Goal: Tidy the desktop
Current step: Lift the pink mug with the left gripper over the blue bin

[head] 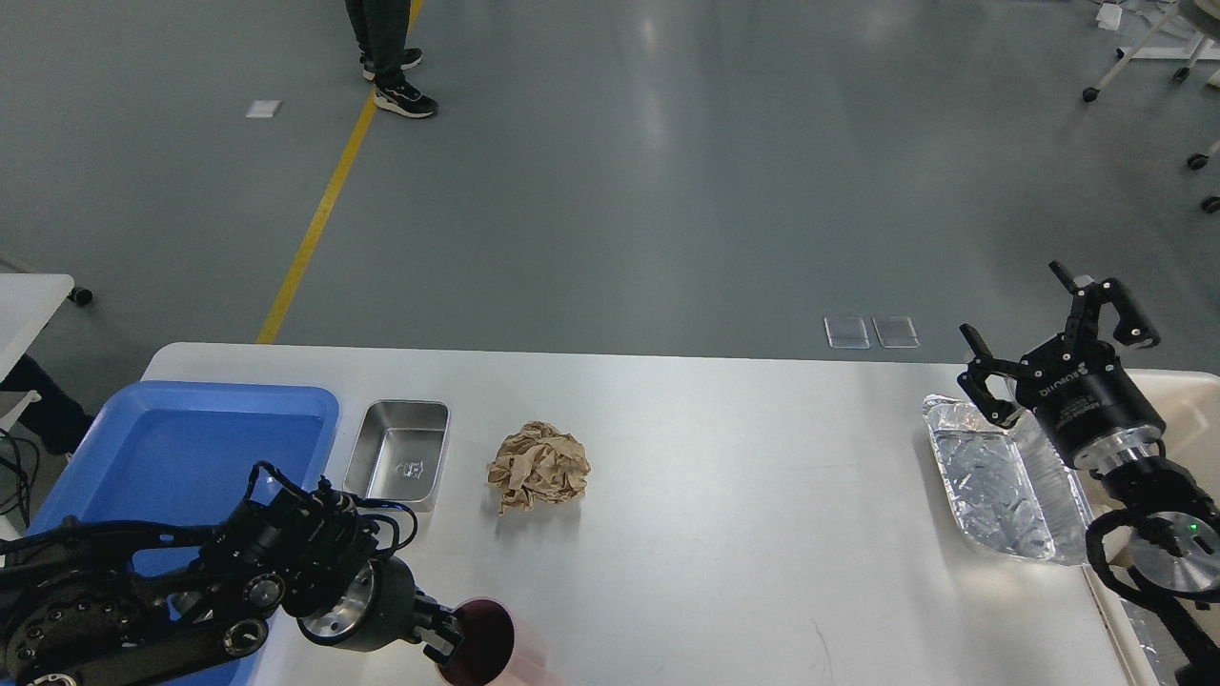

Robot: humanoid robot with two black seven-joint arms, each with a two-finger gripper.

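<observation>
The light grey-white desktop (pixel 762 505) fills the lower half of the head view. On it lie a crumpled brown paper ball (pixel 537 467), a small steel tin (pixel 398 453) and a foil tray (pixel 991 481). My left gripper (pixel 446 644) is at the front edge, shut on the rim of a pink cup (pixel 496 650) with a dark inside; the cup looks blurred and partly cut off by the frame's bottom. My right gripper (pixel 1012 303) is open and empty, raised above the far end of the foil tray.
A blue plastic tray (pixel 181 438) sits at the left end, partly under my left arm. A beige bin (pixel 1187 410) stands beyond the right edge. A person's feet (pixel 396 86) are on the floor far behind. A small white table (pixel 29 295) stands far left.
</observation>
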